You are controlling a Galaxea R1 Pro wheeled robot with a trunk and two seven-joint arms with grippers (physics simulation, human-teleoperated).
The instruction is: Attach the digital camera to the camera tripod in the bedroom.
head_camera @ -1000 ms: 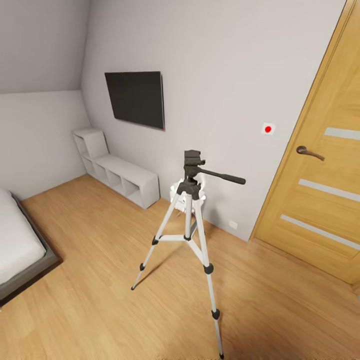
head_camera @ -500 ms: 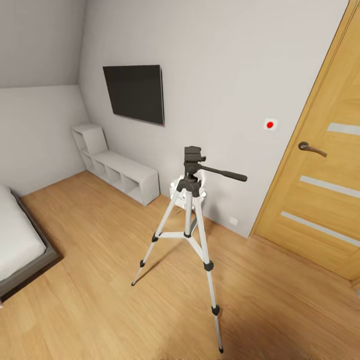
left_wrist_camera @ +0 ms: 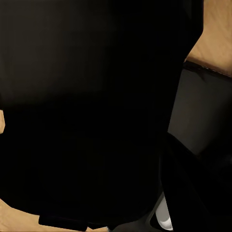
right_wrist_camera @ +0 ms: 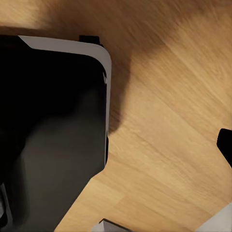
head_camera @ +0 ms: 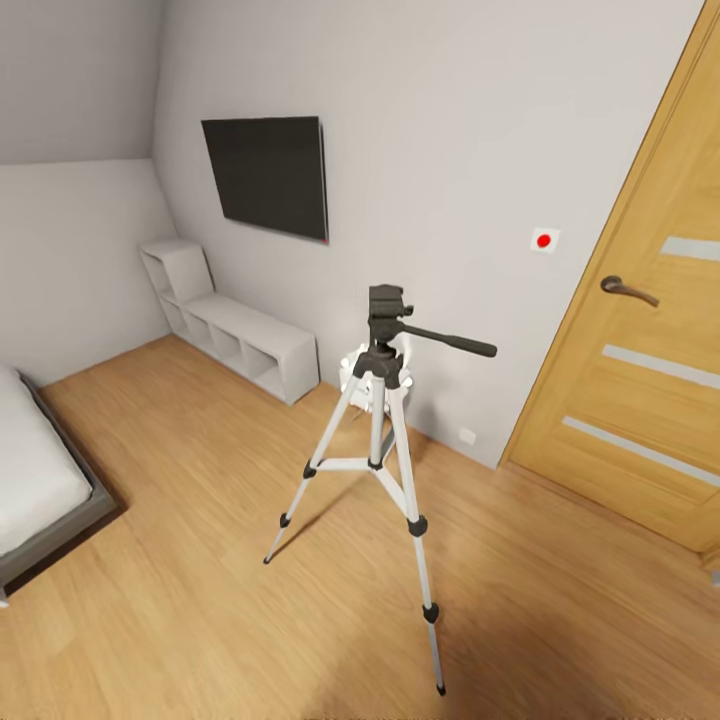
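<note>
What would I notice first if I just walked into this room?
You'd spot the tall tripod standing in the middle of the wooden floor, its black head bare with a long handle pointing toward the door. Behind it a dark TV hangs on the grey wall, with low white shelves underneath.

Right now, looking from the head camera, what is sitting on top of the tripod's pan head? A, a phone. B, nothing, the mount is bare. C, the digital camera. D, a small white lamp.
B: the camera tripod stands on the wood floor with its black pan head bare, only the long handle sticking out sideways.
</note>
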